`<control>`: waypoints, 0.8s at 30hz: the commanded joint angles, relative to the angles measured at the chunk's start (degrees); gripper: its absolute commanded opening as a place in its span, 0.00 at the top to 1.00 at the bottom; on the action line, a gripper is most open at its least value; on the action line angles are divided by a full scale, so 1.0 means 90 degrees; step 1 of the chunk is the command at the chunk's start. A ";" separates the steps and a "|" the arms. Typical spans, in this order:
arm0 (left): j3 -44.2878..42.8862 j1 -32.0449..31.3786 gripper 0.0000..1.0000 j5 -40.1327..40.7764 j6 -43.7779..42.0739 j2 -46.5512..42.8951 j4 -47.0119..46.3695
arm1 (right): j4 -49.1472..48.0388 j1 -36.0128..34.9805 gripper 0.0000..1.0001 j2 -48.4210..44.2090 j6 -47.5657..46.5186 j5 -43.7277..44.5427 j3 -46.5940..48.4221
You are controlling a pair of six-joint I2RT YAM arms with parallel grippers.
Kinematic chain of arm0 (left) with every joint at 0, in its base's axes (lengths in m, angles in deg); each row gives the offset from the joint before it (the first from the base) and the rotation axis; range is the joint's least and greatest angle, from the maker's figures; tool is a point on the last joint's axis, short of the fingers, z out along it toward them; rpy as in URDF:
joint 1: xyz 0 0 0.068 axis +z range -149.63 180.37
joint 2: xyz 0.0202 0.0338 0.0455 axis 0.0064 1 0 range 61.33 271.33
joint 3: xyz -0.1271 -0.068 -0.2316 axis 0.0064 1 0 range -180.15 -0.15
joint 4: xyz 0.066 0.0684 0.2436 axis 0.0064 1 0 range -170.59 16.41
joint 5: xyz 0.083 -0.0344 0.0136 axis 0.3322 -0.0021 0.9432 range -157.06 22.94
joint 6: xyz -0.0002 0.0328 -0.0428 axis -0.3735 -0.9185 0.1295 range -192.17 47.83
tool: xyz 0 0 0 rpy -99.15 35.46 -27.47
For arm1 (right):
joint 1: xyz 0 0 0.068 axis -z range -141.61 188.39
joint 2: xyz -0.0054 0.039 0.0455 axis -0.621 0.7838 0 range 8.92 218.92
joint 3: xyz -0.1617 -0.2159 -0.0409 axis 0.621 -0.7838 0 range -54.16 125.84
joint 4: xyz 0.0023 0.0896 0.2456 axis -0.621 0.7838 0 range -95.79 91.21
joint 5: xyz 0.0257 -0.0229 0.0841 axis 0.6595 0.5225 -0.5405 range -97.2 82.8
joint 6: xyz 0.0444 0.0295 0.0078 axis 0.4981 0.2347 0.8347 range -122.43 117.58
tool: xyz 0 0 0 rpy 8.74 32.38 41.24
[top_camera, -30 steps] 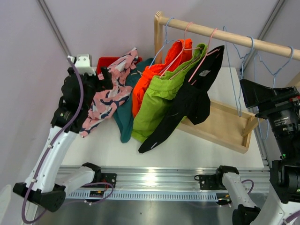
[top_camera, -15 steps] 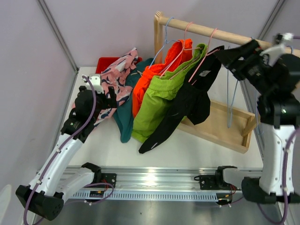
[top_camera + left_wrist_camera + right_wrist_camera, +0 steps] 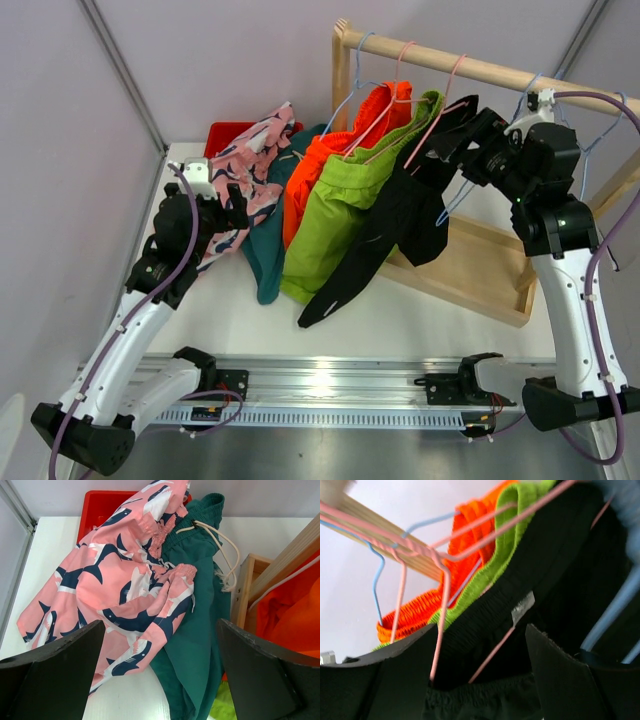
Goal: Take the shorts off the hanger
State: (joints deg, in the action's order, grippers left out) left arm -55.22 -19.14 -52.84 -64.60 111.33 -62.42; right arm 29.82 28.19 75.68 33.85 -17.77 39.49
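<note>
Orange shorts (image 3: pixel 320 170) hang on a blue hanger, and lime green shorts (image 3: pixel 335 220) and black shorts (image 3: pixel 400 225) on pink hangers, from the wooden rail (image 3: pixel 450 65). Pink shark-patterned shorts (image 3: pixel 245 185) and dark teal drawstring shorts (image 3: pixel 265 255) lie on the table. My left gripper (image 3: pixel 232 200) is open and empty just above them; the left wrist view shows the pink pair (image 3: pixel 125 590) over the teal pair (image 3: pixel 200 630). My right gripper (image 3: pixel 460 135) is open at the black shorts' waistband (image 3: pixel 545 555), with a pink hanger wire (image 3: pixel 442 625) between its jaws.
A red bin (image 3: pixel 225 133) sits at the back left under the pink shorts. The rack's wooden base tray (image 3: pixel 480 270) lies on the right of the table. Empty blue hangers (image 3: pixel 600 140) hang on the rail near my right arm.
The right arm has swung left from the table's right edge up to the black shorts. The left gripper has dropped lower and the pink shorts still lie on the table.
</note>
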 commanded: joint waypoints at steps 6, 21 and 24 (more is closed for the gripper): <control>0.0035 -0.0040 0.01 -0.0183 0.0184 -0.0028 -0.0193 | -0.0812 -0.0371 0.25 0.0131 0.0218 0.0324 -0.0308; -0.0004 -0.0040 0.01 -0.0134 0.0164 0.0031 -0.0135 | -0.1125 -0.0889 0.28 -0.0161 0.0384 0.0841 -0.0102; -0.0014 -0.0040 0.01 -0.0173 0.0213 0.0031 -0.0144 | -0.1300 -0.0888 0.28 -0.0309 0.0394 0.0901 -0.0258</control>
State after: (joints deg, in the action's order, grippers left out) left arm -55.22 -19.14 -52.95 -64.03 111.59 -62.44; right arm 21.63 20.50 75.72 37.04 -11.78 36.40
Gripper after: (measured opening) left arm 0.993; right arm 0.718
